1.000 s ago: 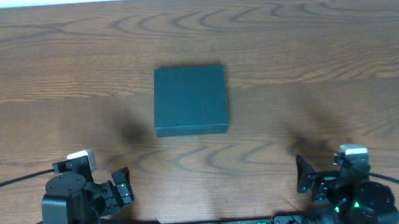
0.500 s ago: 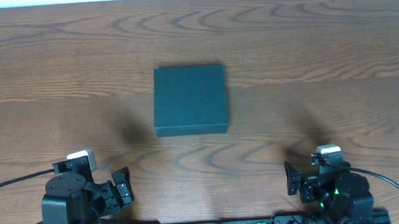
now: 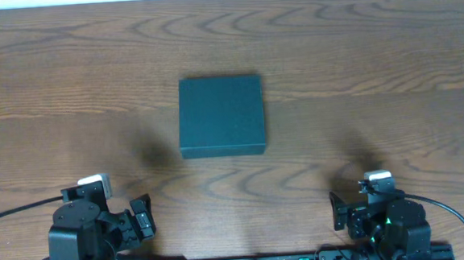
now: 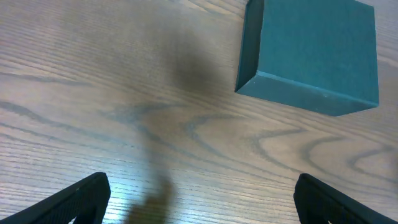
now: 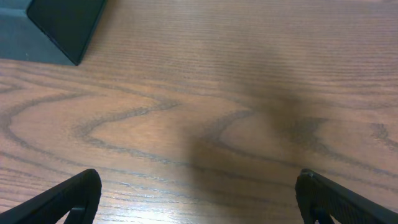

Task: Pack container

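The container [image 3: 221, 115], one dark teal square box with its top flat and closed, sits on the table [image 3: 373, 57] near the middle, its sides square to the table's edges. The table is brown wood with wavy grain running left to right. A pale strip lines its far edge, and that is all of the room that shows. Bare wood lies on all four sides of the box, with wider stretches to its left and right than at its far side.

There are two arms, both at the near edge and well apart from the box. The left gripper [image 4: 200, 196] has its fingers [image 4: 87, 196] spread wide over bare wood, holding nothing. The right gripper [image 5: 198, 193] is also wide and holds nothing. Two black cables [image 3: 11, 212] trail off, one toward each side edge. Soft shadows darken the wood between box and arms.
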Action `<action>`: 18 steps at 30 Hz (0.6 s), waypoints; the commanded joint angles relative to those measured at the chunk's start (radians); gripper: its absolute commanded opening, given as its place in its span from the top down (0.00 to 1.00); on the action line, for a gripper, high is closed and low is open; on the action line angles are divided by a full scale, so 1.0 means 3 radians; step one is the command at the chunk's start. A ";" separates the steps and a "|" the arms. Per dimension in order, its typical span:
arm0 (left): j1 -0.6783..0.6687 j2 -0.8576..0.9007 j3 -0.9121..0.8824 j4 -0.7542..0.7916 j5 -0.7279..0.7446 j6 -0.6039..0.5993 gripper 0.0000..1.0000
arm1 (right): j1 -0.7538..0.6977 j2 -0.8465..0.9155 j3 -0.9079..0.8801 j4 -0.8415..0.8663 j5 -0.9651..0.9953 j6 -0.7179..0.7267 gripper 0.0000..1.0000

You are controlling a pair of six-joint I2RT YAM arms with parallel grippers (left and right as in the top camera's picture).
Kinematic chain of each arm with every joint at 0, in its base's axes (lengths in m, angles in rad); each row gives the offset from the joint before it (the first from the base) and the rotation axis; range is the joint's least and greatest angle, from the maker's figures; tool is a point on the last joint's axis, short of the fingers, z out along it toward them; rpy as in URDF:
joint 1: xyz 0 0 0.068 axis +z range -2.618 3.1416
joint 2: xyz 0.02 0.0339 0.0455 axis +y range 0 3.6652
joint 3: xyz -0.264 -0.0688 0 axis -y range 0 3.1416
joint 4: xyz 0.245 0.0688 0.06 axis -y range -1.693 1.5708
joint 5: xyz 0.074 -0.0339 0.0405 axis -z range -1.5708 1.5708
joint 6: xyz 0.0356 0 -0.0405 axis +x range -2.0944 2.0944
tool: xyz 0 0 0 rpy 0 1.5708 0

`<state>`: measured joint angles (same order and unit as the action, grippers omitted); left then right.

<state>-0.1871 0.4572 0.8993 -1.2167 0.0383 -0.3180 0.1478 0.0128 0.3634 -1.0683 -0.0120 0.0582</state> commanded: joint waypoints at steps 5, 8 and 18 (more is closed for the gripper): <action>-0.0010 -0.0008 -0.0015 -0.0009 -0.0015 -0.0027 0.04 | -0.0031 -0.0023 -0.0019 -0.0017 -0.0051 -0.0050 0.01; -0.0010 -0.0008 -0.0015 -0.0009 -0.0015 -0.0027 0.05 | -0.0031 -0.0023 -0.0019 -0.0018 -0.0051 -0.0050 0.01; -0.0010 -0.0031 -0.0038 0.0041 -0.0338 0.0195 0.05 | -0.0031 -0.0023 -0.0019 -0.0018 -0.0051 -0.0050 0.01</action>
<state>-0.1871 0.4572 0.8989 -1.2125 -0.0128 -0.3038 0.1478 0.0128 0.3634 -1.0683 -0.0120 0.0559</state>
